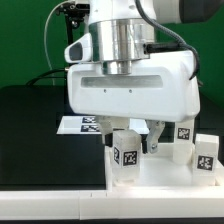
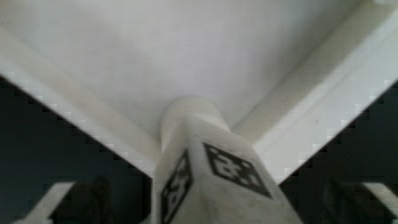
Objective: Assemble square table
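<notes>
Step in hand: I judge I am seating a short chunky white plastic leg with a black-and-white square tag (image 1: 127, 153) into a corner of the white plastic square tray-like tabletop with raised rim (image 1: 160, 183).

Tool state: my two-finger gripper (image 1: 137, 140) hangs over that leg, its white body hiding most of the fingers. The wrist view shows the leg (image 2: 210, 165) running up the middle between the dark finger shapes at either lower corner, so I read it as open around the leg, though the contact faces themselves are out of sight.

Where the table is: the tabletop lies at the near edge of the exterior view, towards its right, on the dark work surface (image 1: 30, 130). In the wrist view its pale inner floor and raised rim (image 2: 311, 85) meet in a corner just beyond the leg.

Other legs: two more tagged white legs (image 1: 205, 152) stand on the exterior view's right, near the tray.

Marker board: the flat white marker board (image 1: 78, 124) lies behind the gripper, apart from the tray.

Doing it well: I would keep the leg upright and centred on the corner socket, which I cannot see from here, then press and turn gently. If it tilts, I expect it to bind.
</notes>
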`<state>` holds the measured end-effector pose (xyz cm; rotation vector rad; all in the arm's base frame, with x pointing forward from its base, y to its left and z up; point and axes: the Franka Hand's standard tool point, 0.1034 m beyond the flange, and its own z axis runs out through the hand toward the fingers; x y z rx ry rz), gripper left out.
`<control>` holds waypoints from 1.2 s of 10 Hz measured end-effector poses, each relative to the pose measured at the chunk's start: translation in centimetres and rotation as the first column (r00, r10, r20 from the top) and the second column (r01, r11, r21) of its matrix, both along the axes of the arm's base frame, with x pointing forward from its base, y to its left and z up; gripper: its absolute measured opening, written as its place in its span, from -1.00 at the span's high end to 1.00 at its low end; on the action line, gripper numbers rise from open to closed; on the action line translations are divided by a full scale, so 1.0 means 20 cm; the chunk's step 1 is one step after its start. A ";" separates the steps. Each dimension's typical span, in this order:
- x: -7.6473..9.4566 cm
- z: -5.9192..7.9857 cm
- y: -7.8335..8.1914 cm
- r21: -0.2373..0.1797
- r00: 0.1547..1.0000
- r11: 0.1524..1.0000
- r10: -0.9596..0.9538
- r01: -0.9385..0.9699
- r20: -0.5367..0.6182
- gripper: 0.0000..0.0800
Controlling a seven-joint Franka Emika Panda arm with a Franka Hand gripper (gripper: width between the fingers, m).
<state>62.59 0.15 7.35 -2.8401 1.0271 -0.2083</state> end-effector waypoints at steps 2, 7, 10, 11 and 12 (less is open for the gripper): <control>0.00 0.00 -0.01 -0.026 0.993 0.993 0.117 -0.117 0.003 -0.61; 0.03 0.04 -0.05 -0.194 0.709 0.691 0.705 -0.696 -0.033 -0.62; 0.03 0.03 -0.05 -0.182 0.764 0.748 0.645 -0.638 -0.025 -0.12; 0.03 0.03 -0.05 -0.169 0.816 0.803 0.577 -0.571 -0.015 0.28; 0.03 0.02 -0.05 -0.158 0.853 0.841 0.523 -0.517 -0.009 0.28</control>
